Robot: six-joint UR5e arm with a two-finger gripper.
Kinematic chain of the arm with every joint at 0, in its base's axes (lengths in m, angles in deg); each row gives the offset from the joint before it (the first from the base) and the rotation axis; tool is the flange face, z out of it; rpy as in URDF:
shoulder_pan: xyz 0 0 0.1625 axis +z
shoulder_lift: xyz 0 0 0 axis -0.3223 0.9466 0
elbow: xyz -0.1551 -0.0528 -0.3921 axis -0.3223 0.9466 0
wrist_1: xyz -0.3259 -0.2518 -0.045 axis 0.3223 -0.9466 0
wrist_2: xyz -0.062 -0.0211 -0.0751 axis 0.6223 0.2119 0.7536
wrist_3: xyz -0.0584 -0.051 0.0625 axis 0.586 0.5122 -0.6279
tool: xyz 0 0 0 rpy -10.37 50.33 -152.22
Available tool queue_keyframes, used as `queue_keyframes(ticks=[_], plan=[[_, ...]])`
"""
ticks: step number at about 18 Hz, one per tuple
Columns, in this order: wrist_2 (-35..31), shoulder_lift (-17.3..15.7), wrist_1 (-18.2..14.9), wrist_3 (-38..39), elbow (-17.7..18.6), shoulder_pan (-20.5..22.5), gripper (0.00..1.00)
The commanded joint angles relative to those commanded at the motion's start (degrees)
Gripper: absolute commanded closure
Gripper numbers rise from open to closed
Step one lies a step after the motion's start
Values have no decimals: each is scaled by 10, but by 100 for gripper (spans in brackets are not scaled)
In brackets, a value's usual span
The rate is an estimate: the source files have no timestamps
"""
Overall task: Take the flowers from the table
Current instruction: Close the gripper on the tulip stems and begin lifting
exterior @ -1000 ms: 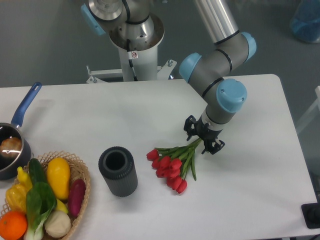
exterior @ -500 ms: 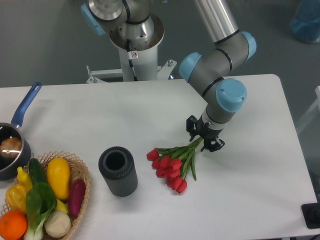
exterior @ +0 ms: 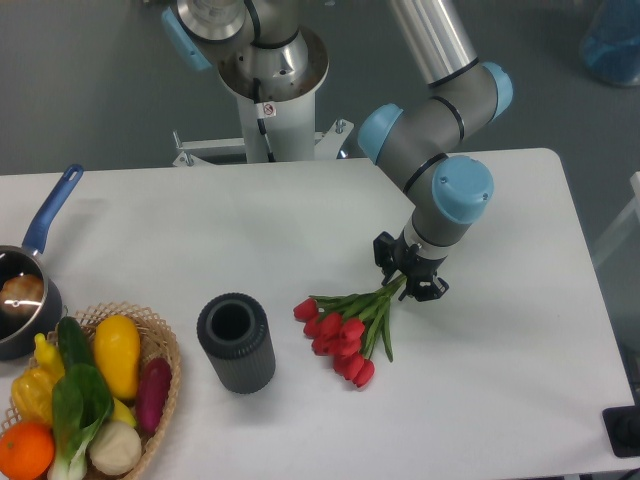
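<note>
— Where are the flowers (exterior: pixel 345 328)?

— Flat on the desk (exterior: pixel 300 230), blooms toward the grey cylinder (exterior: pixel 236 343), stems running up-right into my gripper (exterior: pixel 411 274).

— Gripped?

— Not yet: fingers still closing around the stem ends. Once they grip, I'd lift straight up, slowly.

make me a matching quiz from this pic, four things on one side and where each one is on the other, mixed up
Things:
1. flowers
2. cylinder
3. pan
4. basket

Places:
A. left edge of the table
B. front left corner, full of vegetables
C. stem ends at the gripper
D. upright, just left of the red blooms

Pairs: 1-C, 2-D, 3-A, 4-B
</note>
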Motion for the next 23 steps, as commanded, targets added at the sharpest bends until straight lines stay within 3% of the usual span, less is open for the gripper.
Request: queue_keyframes(ticks=[8,23], plan=[[0,-1,-1,0,-2,0,74],[8,-25,-13,-4,-21,4,74]])
